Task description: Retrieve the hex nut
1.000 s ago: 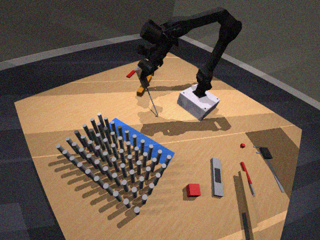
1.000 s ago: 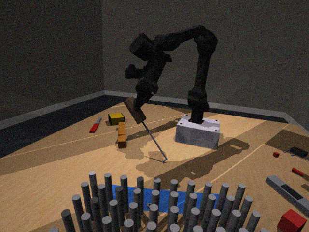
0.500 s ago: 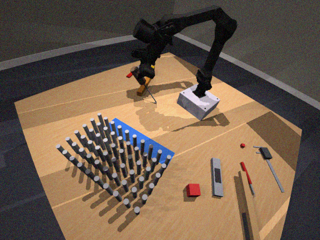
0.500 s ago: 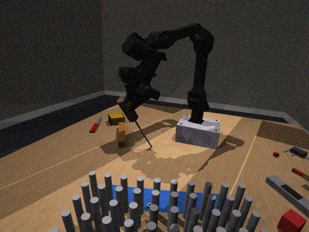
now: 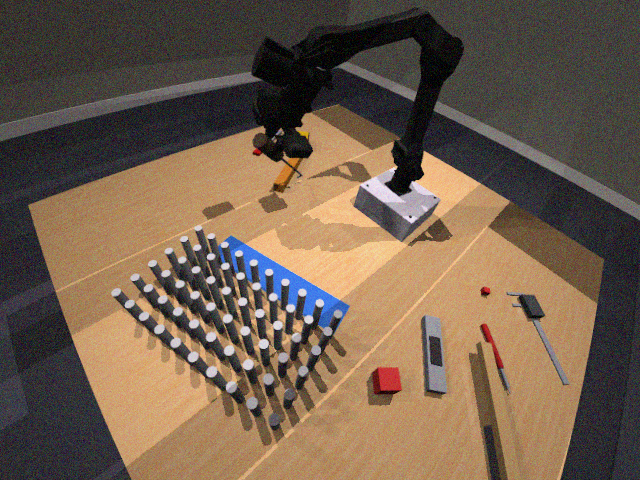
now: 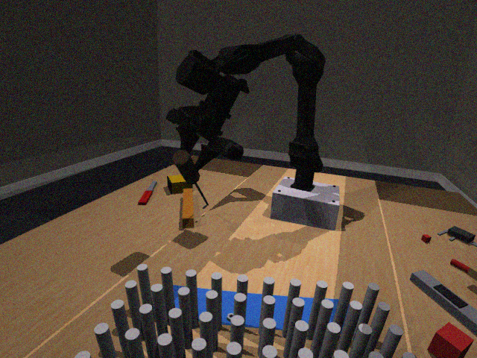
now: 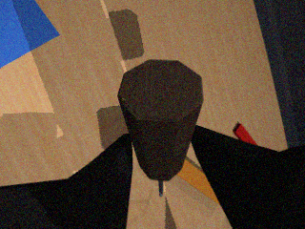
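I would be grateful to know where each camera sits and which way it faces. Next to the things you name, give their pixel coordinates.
Top: high beyond the spacers [image 5: 210, 310] [image 6: 268, 312], facing down toward the robot base [image 5: 379, 209] [image 6: 304, 209]; whole arm shows.
Exterior: same side, lower, facing the base; whole arm shows.
Wrist: on the arm, looking past the jaws at a dark tool handle [image 7: 160, 95].
Top and exterior share spacers, base and blue strip [image 5: 286, 273] [image 6: 254, 308] [image 7: 19, 29].
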Robot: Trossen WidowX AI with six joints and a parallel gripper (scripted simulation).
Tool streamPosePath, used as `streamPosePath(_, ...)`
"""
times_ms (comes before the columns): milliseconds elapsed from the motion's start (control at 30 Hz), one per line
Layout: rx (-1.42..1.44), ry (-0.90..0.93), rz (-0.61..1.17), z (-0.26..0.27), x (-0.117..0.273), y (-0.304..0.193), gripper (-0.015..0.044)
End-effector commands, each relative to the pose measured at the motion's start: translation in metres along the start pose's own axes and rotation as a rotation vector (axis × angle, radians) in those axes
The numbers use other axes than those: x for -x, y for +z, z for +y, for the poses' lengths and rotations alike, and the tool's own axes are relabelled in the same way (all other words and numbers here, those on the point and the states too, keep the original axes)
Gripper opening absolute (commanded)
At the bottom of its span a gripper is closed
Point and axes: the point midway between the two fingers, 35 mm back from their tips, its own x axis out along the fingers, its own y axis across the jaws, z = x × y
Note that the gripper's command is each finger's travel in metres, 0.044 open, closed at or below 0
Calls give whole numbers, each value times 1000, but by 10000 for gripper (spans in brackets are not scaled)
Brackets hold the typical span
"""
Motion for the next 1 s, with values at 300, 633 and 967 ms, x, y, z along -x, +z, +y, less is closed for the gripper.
streamPosePath(300,447,-53,80,-17,-9,10,0)
streamPosePath(633,780,-67,153,-28,-17,16,0)
streamPosePath(967,1113,-60,235,-39,-24,22,0)
